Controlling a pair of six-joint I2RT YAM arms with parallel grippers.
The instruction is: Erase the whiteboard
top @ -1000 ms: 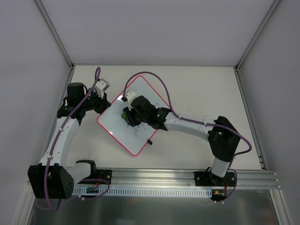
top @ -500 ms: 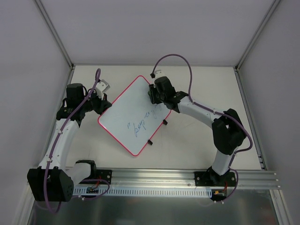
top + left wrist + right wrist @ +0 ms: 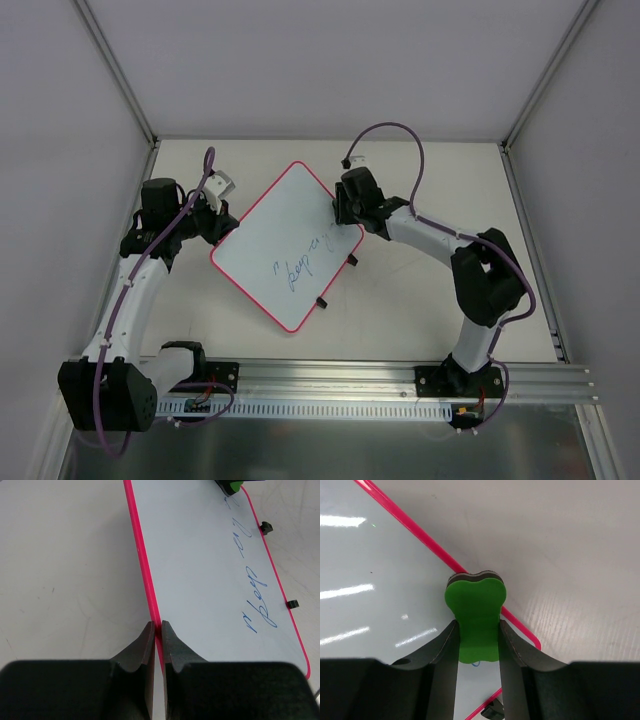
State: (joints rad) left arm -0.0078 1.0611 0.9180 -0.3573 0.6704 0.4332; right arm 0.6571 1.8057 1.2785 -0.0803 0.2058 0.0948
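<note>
The whiteboard (image 3: 270, 240) lies tilted on the table, white with a pink-red rim and blue handwriting (image 3: 305, 258) near its right side. My left gripper (image 3: 222, 228) is shut on the rim of its left edge, and in the left wrist view (image 3: 156, 626) the rim passes between the jaws. My right gripper (image 3: 345, 205) is shut on the green eraser (image 3: 476, 600), which rests on the board's far right edge, over the rim. The board (image 3: 380, 570) fills the left of the right wrist view. The eraser also shows at the top of the left wrist view (image 3: 231, 486).
Two small black clips (image 3: 351, 261) (image 3: 321, 302) stick out from the board's right edge. Grey walls enclose the table on three sides. A metal rail (image 3: 330, 385) with the arm bases runs along the near edge.
My right gripper has moved with the eraser from the middle of the board, over the writing, to its far right edge. The handwriting now shows uncovered. The left gripper keeps its hold.
</note>
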